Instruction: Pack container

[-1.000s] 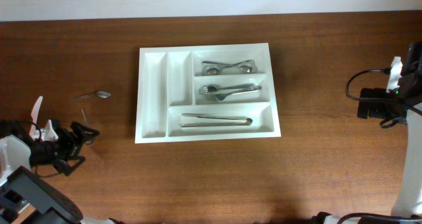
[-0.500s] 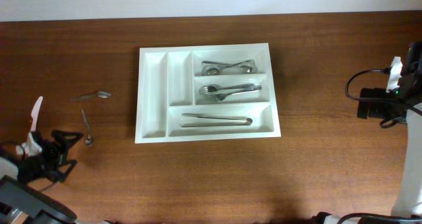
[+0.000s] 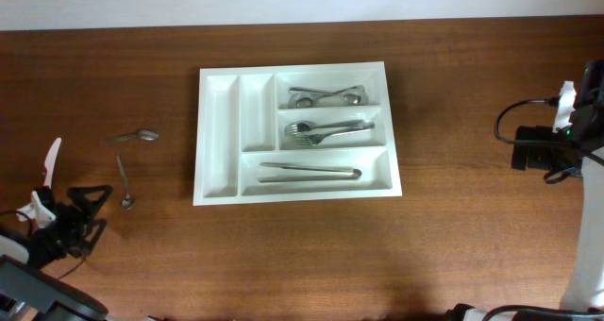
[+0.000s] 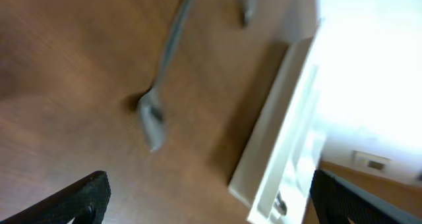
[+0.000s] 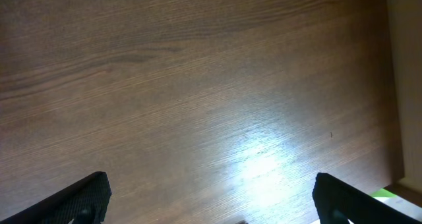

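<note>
– White container: where?
– Centre of the counter. Its two narrow bins are bare, cutlery in the three long ones.
– Left end effector?
– Jaws wide, holding nothing. Near spoon lies just ahead of it, far spoon beyond, both apart from the container.
– Right end effector?
– Wide too, nothing held, well apart from the container.

White five-compartment container flat mid-table, cutlery inside.
</note>
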